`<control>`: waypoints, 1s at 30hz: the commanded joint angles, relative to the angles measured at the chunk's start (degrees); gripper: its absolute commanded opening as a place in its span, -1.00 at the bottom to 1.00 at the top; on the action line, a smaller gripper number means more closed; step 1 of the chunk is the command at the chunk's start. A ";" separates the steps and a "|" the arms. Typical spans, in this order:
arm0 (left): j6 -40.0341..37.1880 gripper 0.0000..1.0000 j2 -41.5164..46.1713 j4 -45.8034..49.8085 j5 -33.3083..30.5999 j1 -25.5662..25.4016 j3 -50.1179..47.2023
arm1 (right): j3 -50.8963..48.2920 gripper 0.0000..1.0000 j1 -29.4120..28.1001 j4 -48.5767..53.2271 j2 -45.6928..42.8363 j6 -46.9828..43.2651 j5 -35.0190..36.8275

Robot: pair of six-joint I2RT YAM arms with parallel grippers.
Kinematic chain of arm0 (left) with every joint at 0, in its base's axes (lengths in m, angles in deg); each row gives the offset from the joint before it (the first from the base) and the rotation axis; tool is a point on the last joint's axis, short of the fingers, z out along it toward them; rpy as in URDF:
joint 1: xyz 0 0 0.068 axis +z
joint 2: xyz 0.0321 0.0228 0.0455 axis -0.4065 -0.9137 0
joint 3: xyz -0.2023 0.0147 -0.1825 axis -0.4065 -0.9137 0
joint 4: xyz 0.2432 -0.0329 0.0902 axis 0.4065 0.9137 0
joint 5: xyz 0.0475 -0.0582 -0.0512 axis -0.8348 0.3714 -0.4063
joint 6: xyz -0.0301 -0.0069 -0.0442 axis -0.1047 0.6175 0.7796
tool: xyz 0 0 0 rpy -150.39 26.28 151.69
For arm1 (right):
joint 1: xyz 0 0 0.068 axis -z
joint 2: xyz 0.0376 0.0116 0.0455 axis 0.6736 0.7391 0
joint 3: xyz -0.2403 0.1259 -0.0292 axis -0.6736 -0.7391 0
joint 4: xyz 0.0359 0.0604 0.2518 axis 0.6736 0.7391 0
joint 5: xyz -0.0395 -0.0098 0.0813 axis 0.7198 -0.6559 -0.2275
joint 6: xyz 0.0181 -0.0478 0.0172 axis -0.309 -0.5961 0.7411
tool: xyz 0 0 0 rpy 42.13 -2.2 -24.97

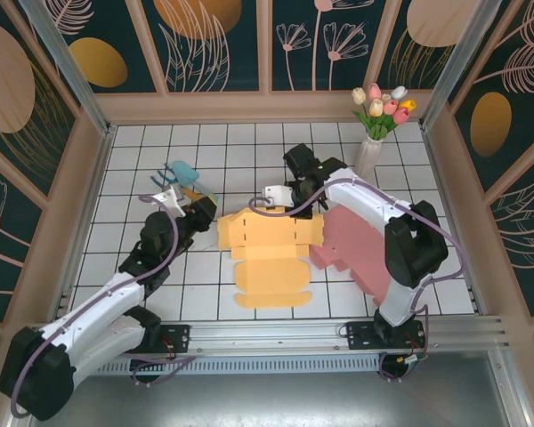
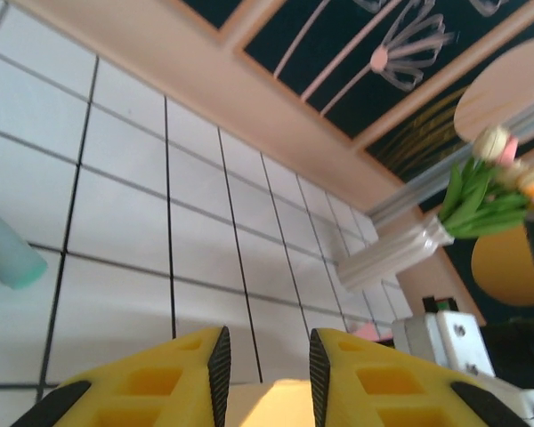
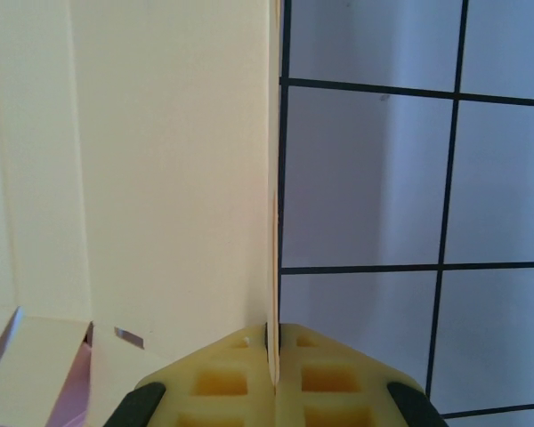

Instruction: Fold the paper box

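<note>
Your right claw (image 3: 274,336) is clenched on a flap edge of the yellow paper box (image 1: 269,258), which lies spread out in the middle of the surface (image 1: 142,147). Your left claw (image 2: 265,347) sits released by the box's left edge.

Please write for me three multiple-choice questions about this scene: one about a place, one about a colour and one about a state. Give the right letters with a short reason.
1. Where on the table does the vase of tulips stand?
A. far right corner
B. near left corner
C. centre

2. What colour is the flat box to the right of the yellow box?
A. blue
B. pink
C. green

3. What is the state of the right gripper?
A. open above the table
B. shut on the vase of tulips
C. shut on a panel edge of the yellow box

Answers:
1 A: the top view shows it at the far right.
2 B: it is plainly pink.
3 C: the right wrist view shows the thin edge pinched.
</note>
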 commanded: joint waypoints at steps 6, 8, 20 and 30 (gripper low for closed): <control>2.30 -0.44 -6.85 -3.89 -3.60 -6.64 3.55 | -7.22 -1.00 2.55 -6.88 -8.92 -4.28 -5.63; 2.69 -0.46 -8.41 -4.61 -3.62 -7.61 3.67 | -7.50 -1.00 2.66 -7.44 -9.37 -4.17 -5.96; 0.04 -0.44 -11.69 -3.73 -4.56 -10.59 6.03 | -9.75 -1.00 2.66 -8.28 -10.98 -3.05 -4.41; 1.43 -0.46 -18.83 -7.61 0.71 -12.69 9.01 | -10.60 -1.00 2.66 -9.94 -13.02 -2.91 -4.77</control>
